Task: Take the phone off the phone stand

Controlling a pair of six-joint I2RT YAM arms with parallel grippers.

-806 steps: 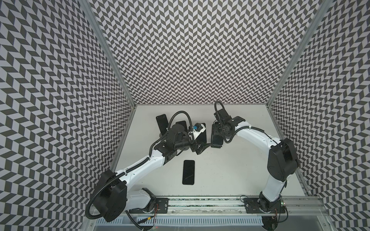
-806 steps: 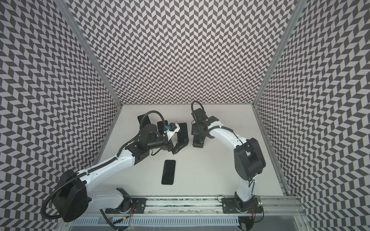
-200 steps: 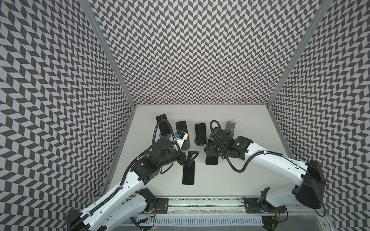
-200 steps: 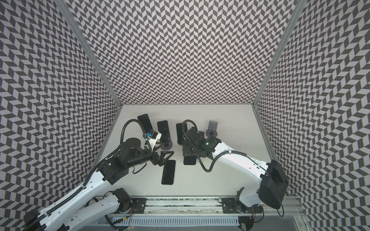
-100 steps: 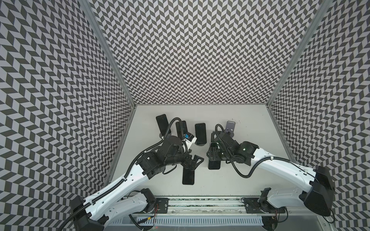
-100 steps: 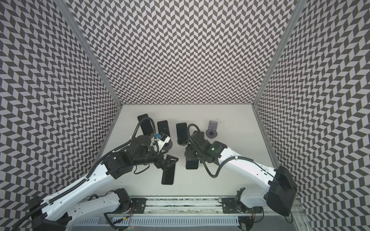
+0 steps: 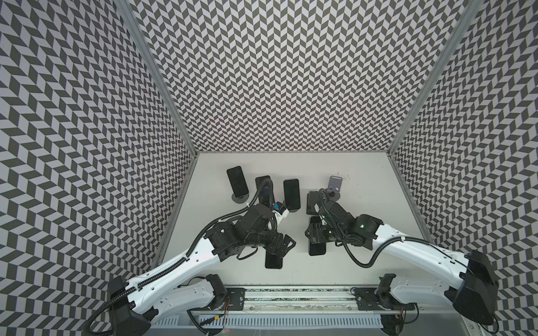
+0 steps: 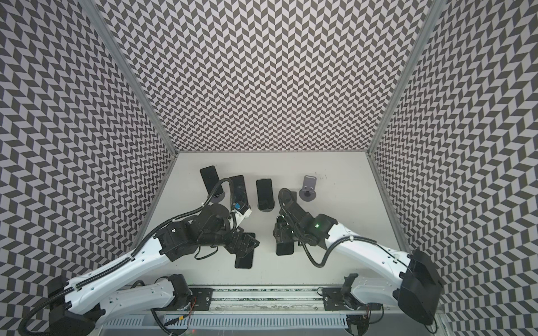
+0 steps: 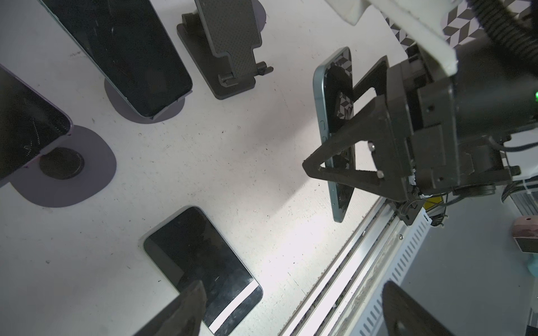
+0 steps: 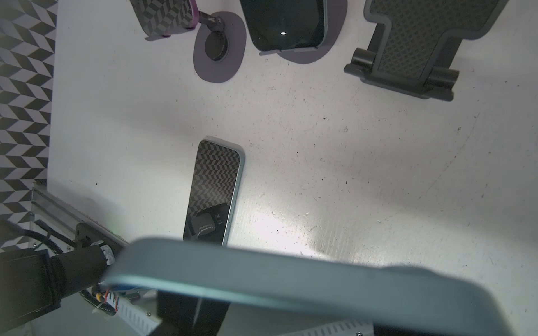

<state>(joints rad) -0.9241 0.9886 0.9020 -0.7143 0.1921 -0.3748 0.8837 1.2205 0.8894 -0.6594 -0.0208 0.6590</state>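
Note:
My right gripper point(image 7: 316, 236) is shut on a teal-edged phone point(image 7: 317, 247), point(image 10: 291, 279) and holds it tilted just above the table, well forward of the stands. In the left wrist view that phone point(image 9: 334, 131) shows edge-on between the right gripper's black fingers point(image 9: 343, 157). Behind it the black phone stand point(image 7: 312, 200), point(image 9: 230, 49), point(image 10: 416, 43) stands empty. My left gripper point(image 7: 283, 247), point(image 9: 291, 320) hangs open over a second phone point(image 7: 273, 261), point(image 9: 201, 261) that lies flat, screen up.
Three dark phones point(image 7: 237, 181), point(image 7: 263, 186), point(image 7: 291, 193) lean on stands along the back left. A grey stand point(image 7: 334, 186) stands empty at the back right. Patterned walls close three sides; a metal rail point(image 7: 291, 296) runs along the front.
Since four seconds ago my right gripper has drawn the phone off the black stand toward the front. In the last second both grippers moved slightly forward, the left staying over the flat phone.

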